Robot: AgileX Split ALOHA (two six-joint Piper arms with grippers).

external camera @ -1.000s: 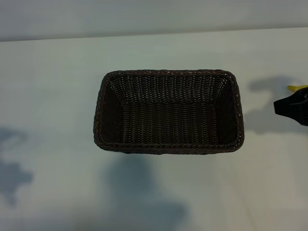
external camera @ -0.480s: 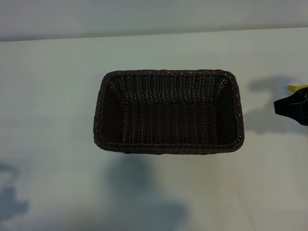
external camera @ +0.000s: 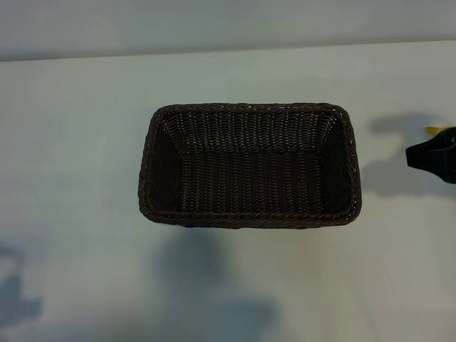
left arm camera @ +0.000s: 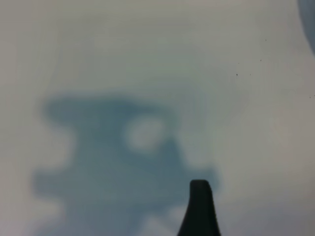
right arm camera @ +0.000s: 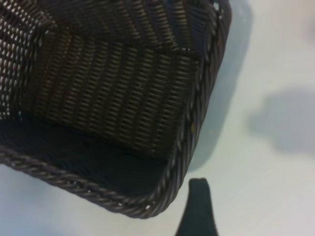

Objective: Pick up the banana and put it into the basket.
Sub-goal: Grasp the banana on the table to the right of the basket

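Observation:
The basket (external camera: 249,165), dark brown woven wicker, stands empty in the middle of the white table. At the exterior view's right edge my right gripper (external camera: 432,159) hovers level with the basket's right end, a short gap away. A sliver of yellow (external camera: 439,130) just behind it is all that shows of the banana. In the right wrist view one dark finger (right arm camera: 198,209) points past the basket's braided corner (right arm camera: 170,189), with nothing beside it; the gripper is open. My left gripper (left arm camera: 157,219) hangs open over bare table, one finger (left arm camera: 199,209) showing.
The table's far edge (external camera: 228,50) runs along the top of the exterior view. My left arm's shadow (external camera: 16,299) lies at the lower left, another shadow (external camera: 206,285) in front of the basket. Bare white table surrounds the basket.
The left arm's shadow at the lower left has shrunk and slid toward the frame's edge. Basket and right gripper have stayed put.

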